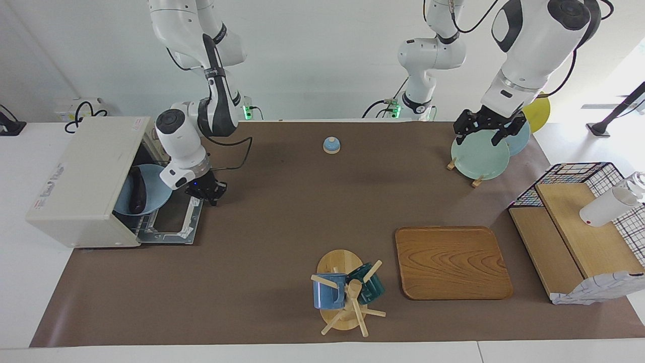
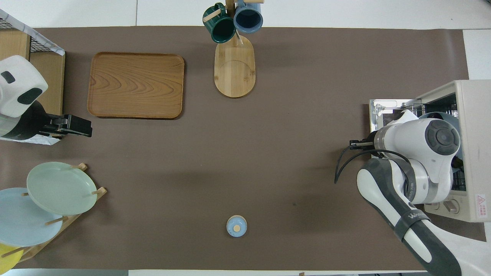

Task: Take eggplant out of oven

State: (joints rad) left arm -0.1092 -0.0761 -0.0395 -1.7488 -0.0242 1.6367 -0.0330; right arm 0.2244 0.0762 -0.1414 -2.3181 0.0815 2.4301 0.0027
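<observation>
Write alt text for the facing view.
An eggplant lies on a blue plate inside the open oven, with the right gripper just past the lowered oven door's outer edge. The left gripper waits over a green plate in a rack.

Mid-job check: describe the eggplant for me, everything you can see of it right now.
The eggplant is slim, long and glossy dark purple-black. It lies lengthwise on a pale blue plate inside the oven, whose door is folded down open. The plate sits in the oven's mouth. Nothing grips the eggplant: the right pincer hangs over the table just past the open door's edge, beside the plate and apart from it. Its stem cap cannot be made out.
</observation>
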